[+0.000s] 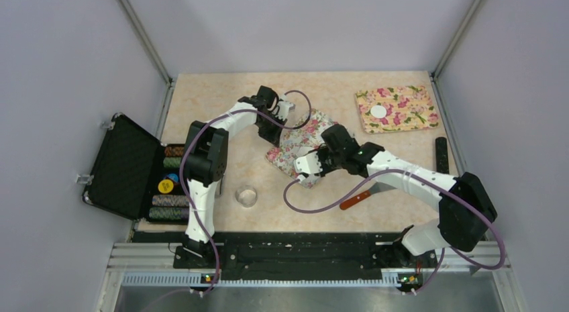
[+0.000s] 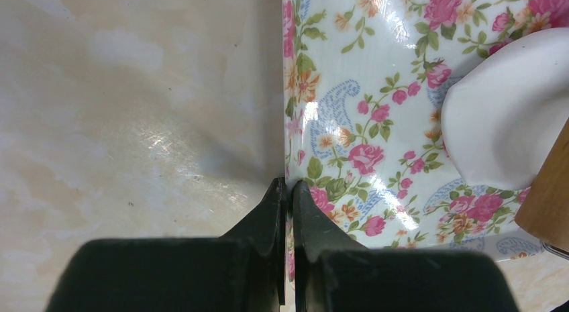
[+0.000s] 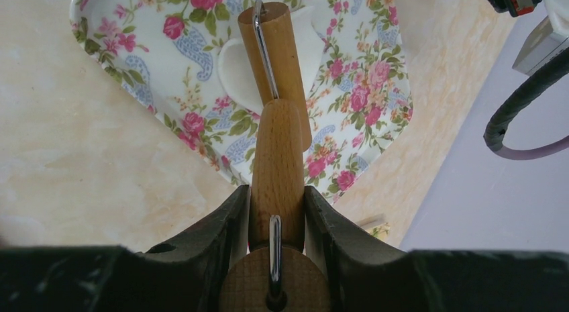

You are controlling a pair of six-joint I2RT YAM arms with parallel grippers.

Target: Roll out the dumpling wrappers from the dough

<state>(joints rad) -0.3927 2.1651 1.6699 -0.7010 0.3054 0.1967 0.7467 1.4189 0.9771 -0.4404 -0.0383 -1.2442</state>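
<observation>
1. top view: the left arm (image 1: 221,124) reaches over to the left edge of the middle floral mat (image 1: 298,141), and the right arm (image 1: 402,174) comes at it from the right side. it looks as if one arm steadies the mat while the other rolls. one flat wrapper (image 1: 379,112) lies on a second mat (image 1: 397,109), well apart at the far right and probably parked out of the way. here the dough is hidden under the arms, and neither set of jaws can be read.
2. left wrist view: the left jaws are together, pinching the mat's edge, seemingly to stop it sliding on the bench (image 2: 134,124). the dough (image 2: 503,117) sits on the mat, cut off by the frame, with one rim curled up. a corner of the wooden roller (image 2: 547,191) overlaps it.
3. right wrist view: the right jaws are clamped on the roller's handle, and its barrel lies across the dough. the part beneath is hidden, so i cannot tell how thin it is.
</observation>
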